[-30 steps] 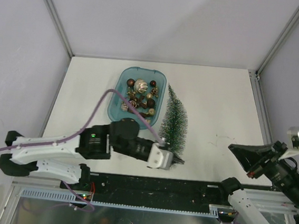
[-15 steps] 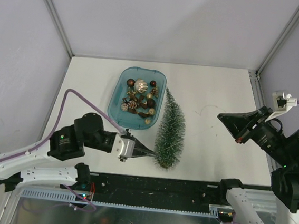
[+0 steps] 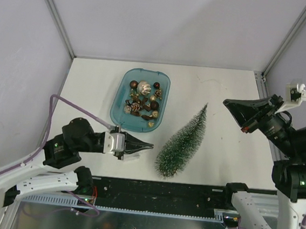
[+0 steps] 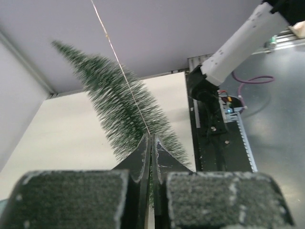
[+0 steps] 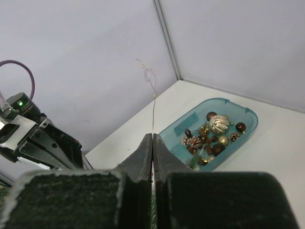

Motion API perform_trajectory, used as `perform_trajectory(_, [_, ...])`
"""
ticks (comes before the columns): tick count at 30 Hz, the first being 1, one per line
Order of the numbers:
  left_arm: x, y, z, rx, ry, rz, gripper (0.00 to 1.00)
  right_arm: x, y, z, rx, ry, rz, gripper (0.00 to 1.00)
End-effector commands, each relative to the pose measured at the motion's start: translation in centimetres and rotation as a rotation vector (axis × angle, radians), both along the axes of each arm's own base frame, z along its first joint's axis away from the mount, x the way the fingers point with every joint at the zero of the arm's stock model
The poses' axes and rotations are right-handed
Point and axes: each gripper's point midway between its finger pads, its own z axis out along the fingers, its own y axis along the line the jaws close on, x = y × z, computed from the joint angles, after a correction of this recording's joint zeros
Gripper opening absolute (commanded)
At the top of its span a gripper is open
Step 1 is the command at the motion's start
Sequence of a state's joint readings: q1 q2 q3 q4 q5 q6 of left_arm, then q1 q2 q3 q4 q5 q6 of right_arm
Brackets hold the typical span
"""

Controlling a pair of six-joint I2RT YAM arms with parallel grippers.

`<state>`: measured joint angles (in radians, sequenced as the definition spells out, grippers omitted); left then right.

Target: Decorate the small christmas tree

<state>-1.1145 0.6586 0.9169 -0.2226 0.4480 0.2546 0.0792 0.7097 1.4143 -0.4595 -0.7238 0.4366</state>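
Observation:
The small christmas tree (image 3: 181,143) lies on its side on the white table, base toward the front edge and tip pointing back right. It also shows in the left wrist view (image 4: 125,110). My left gripper (image 3: 150,145) is raised, just left of the tree's base, and is shut on a thin gold wire (image 4: 119,67) that runs up past the tree. My right gripper (image 3: 227,104) is raised at the right of the tree tip and is shut on a thin gold wire (image 5: 153,102) whose curled end sticks out beyond the tips. The wire shows faintly in the top view.
A teal tray (image 3: 121,92) holding several gold and brown ornaments and pinecones (image 3: 143,100) sits behind the left gripper; it also shows in the right wrist view (image 5: 248,117). A black rail (image 3: 161,194) runs along the table's front edge. Grey walls enclose the table.
The tree's tip has swung to the right, so it now lies diagonally. My left gripper has drawn back left off the tree's base. My right gripper has shifted slightly up and left.

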Motion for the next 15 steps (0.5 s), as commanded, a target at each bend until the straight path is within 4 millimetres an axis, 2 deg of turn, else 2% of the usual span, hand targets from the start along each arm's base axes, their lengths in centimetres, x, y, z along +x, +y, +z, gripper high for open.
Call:
perform_trajectory(1, [2.0, 0.2, -2.4, 0.023, 0.096, 0.111, 0.0, 3.7, -1.2, 3.7, 0.031, -0.194, -0.11, 0.0])
perform_trajectory(5, [3.7, -0.3, -3.4, 0.009, 0.109, 0.185, 0.0, 5.9, -0.4, 3.8, 0.004, -0.237, -0.11, 0.0])
perform_trajectory(11, [5.3, -1.0, -4.4, 0.0, 0.091, 0.242, 0.0, 9.1, 3.0, 2.9, -0.064, -0.29, -0.097, 0.0])
perform_trajectory(15, [6.1, -1.1, -4.8, -0.001, 0.074, 0.275, 0.0, 11.9, 4.4, 2.3, -0.085, -0.308, -0.114, 0.0])
